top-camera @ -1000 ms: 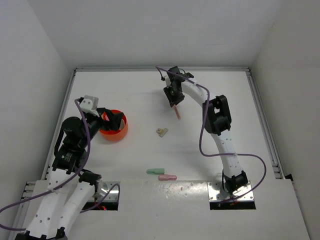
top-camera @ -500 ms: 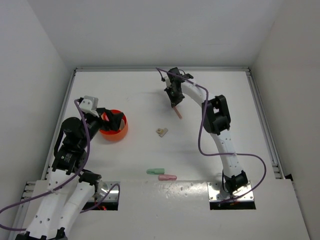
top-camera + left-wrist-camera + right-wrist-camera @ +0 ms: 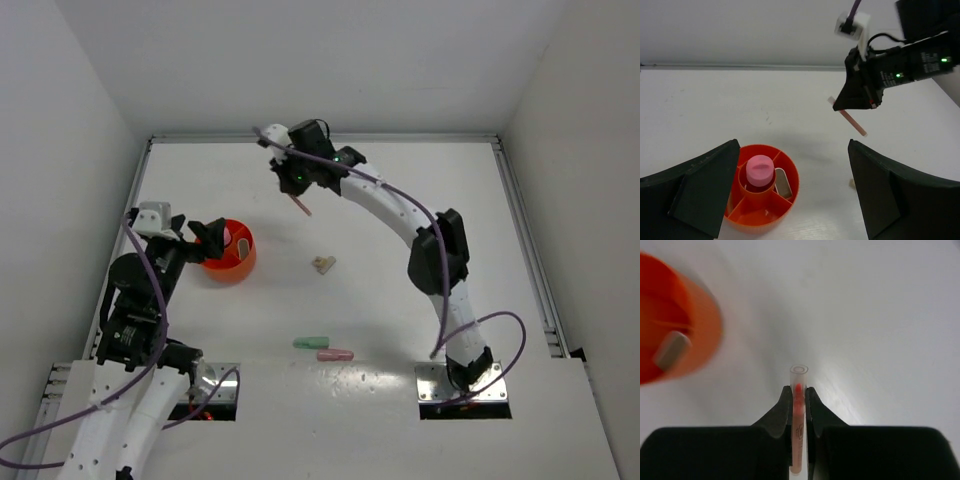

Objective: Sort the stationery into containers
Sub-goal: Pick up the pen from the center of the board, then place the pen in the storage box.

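Observation:
The round orange tub (image 3: 236, 268) stands at the left of the table. In the left wrist view the tub (image 3: 758, 220) holds a pink-capped tube (image 3: 760, 169) in its centre cup and a beige block (image 3: 783, 183) in one compartment. My left gripper (image 3: 795, 200) is open and empty, just above and in front of the tub. My right gripper (image 3: 297, 186) is shut on a thin pink stick (image 3: 301, 206) and holds it in the air behind and to the right of the tub. The stick (image 3: 799, 390) stands between the shut fingers, with the tub (image 3: 700, 335) at the left.
A small beige block (image 3: 322, 264) lies mid-table. A green bar (image 3: 311, 342) and a pink bar (image 3: 335, 354) lie near the front edge between the arm bases. White walls enclose the table at the back and sides.
My right arm has swung left with the pink stick, from the back middle toward the tub. My left arm has drawn back a little to the left.

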Controlling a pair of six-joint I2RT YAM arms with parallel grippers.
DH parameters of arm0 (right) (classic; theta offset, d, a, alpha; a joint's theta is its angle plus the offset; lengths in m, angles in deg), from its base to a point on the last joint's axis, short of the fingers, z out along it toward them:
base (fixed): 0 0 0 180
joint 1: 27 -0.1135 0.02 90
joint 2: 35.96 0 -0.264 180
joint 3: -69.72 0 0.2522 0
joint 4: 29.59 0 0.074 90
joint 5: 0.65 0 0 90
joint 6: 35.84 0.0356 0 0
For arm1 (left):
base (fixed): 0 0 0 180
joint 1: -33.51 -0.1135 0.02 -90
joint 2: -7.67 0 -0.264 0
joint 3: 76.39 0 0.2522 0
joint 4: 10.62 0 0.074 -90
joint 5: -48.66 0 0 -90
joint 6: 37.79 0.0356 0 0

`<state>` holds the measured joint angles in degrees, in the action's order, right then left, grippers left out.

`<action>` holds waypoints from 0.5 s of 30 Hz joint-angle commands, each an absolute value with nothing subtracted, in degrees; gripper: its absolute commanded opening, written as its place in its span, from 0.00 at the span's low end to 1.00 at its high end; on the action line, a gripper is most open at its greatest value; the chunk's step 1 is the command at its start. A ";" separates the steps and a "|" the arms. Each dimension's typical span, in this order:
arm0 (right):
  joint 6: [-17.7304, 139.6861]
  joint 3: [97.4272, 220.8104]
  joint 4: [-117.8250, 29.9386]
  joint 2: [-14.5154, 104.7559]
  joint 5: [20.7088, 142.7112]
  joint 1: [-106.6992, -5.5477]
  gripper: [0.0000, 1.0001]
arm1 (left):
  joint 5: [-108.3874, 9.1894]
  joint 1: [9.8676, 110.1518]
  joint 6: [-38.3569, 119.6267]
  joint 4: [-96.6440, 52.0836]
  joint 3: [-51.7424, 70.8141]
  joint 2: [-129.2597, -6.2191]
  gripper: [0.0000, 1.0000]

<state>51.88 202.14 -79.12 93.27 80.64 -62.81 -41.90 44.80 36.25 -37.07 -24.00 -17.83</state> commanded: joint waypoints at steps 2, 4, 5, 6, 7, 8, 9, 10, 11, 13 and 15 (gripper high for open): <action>47.05 198.39 -58.69 83.75 85.40 -69.88 0.00 | -36.50 45.29 35.52 -34.76 -24.40 -15.46 0.96; 47.74 192.25 -53.40 81.39 80.95 -71.90 0.00 | -35.02 45.29 35.52 -34.76 -24.40 -14.57 0.96; 47.75 190.55 -48.23 78.59 78.56 -72.43 0.00 | -34.49 45.29 35.52 -34.76 -24.40 -13.70 0.96; 47.75 190.54 -48.18 78.56 76.37 -72.96 0.00 | -33.87 45.29 34.99 -34.76 -24.40 -12.56 0.96; 50.18 192.88 -49.14 79.52 72.43 -73.49 0.00 | -33.00 45.29 34.99 -34.76 -24.40 -11.85 0.96; 52.64 195.95 -47.15 81.27 66.65 -73.49 0.00 | -31.16 45.29 34.99 -34.23 -24.92 -11.15 0.96; 54.58 195.98 -44.17 81.29 66.59 -73.49 0.00 | -29.92 45.29 34.99 -34.23 -24.93 -10.27 0.96; 58.69 195.38 -40.40 82.07 61.54 -73.49 0.00 | -28.69 45.29 34.99 -33.36 -25.71 -8.09 0.96; 60.56 195.37 -37.31 82.77 59.75 -73.49 0.00 | -26.25 45.29 34.99 -33.35 -26.59 -6.76 0.96; 63.99 195.37 -28.27 85.83 52.63 -73.49 0.00 | -24.38 45.29 34.99 -31.16 -27.73 -3.95 0.97; 69.36 195.36 -20.79 87.78 50.16 -73.49 0.00 | -22.27 45.29 34.99 -30.01 -29.76 0.45 0.97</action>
<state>60.51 194.31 -36.91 84.20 60.60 -73.63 -27.56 44.80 35.22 -34.23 -28.18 -3.56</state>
